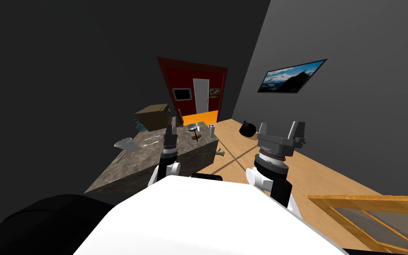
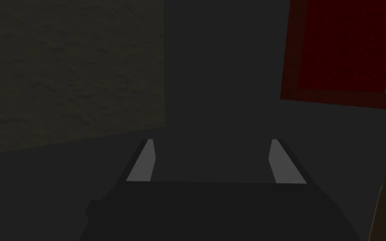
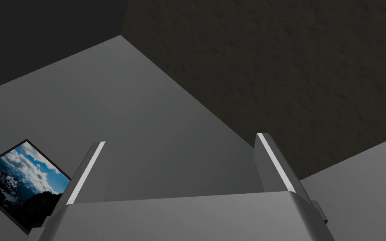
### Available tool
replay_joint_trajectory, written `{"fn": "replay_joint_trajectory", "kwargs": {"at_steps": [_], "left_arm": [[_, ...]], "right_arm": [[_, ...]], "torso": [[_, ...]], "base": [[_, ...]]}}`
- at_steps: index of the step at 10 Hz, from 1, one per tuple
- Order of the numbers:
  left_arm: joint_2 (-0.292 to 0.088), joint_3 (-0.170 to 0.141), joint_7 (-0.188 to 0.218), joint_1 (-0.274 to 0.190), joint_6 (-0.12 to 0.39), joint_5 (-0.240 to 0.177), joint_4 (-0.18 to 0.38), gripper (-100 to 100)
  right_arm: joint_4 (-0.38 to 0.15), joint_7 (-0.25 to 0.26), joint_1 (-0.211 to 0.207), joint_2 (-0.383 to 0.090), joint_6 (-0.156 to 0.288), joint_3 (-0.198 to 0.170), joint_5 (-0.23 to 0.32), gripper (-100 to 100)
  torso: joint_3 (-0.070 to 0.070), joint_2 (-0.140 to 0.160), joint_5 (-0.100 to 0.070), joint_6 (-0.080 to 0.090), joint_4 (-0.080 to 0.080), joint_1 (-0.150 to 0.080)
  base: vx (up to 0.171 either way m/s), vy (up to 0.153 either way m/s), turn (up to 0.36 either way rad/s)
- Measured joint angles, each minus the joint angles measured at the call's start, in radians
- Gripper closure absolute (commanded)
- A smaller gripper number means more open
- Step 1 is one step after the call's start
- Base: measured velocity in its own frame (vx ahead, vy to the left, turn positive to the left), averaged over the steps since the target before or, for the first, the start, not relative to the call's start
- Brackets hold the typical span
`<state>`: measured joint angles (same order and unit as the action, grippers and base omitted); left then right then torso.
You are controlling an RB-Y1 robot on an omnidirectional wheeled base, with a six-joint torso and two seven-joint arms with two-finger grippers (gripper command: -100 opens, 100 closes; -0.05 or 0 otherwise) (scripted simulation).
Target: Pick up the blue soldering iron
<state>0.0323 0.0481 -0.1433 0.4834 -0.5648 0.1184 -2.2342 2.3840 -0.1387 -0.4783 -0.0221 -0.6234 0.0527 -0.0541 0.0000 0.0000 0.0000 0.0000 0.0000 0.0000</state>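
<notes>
A thin dark blue soldering iron (image 1: 195,136) lies near the far end of a mottled grey-brown table (image 1: 145,161), beside a small brown object. My left gripper (image 1: 169,129) is raised over the table's middle, short of the iron and to its left. In the left wrist view its fingers (image 2: 142,161) stand open with nothing between them. My right gripper (image 1: 281,129) hangs over the wooden floor to the right of the table, open and empty, its fingers (image 3: 274,161) pointing upward.
On the table stand a clear glass (image 1: 125,144), a brown box (image 1: 152,116), a small metal bowl (image 1: 192,128) and a white cylinder (image 1: 212,130). A black bag (image 1: 248,129) lies on the floor. A wooden frame (image 1: 371,214) is at the near right.
</notes>
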Motion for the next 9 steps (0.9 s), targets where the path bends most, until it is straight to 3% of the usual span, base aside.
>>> {"fn": "replay_joint_trajectory", "kwargs": {"at_steps": [5,9], "left_arm": [[-0.109,0.014,-0.020,-0.085,0.073,-0.057,0.059,-100],[-0.214,0.051,-0.051,-0.181,0.176,-0.127,0.149,-100]], "right_arm": [[0.000,0.000,0.000,0.000,0.000,0.000,0.000,0],[0.000,0.000,0.000,0.000,0.000,0.000,0.000,0]], "torso": [[0.004,0.007,0.000,0.000,0.002,-0.001],[0.000,-0.001,0.000,0.000,0.000,0.000]], "base": [[-0.101,-0.017,-0.065],[-0.010,-0.006,-0.023]]}}
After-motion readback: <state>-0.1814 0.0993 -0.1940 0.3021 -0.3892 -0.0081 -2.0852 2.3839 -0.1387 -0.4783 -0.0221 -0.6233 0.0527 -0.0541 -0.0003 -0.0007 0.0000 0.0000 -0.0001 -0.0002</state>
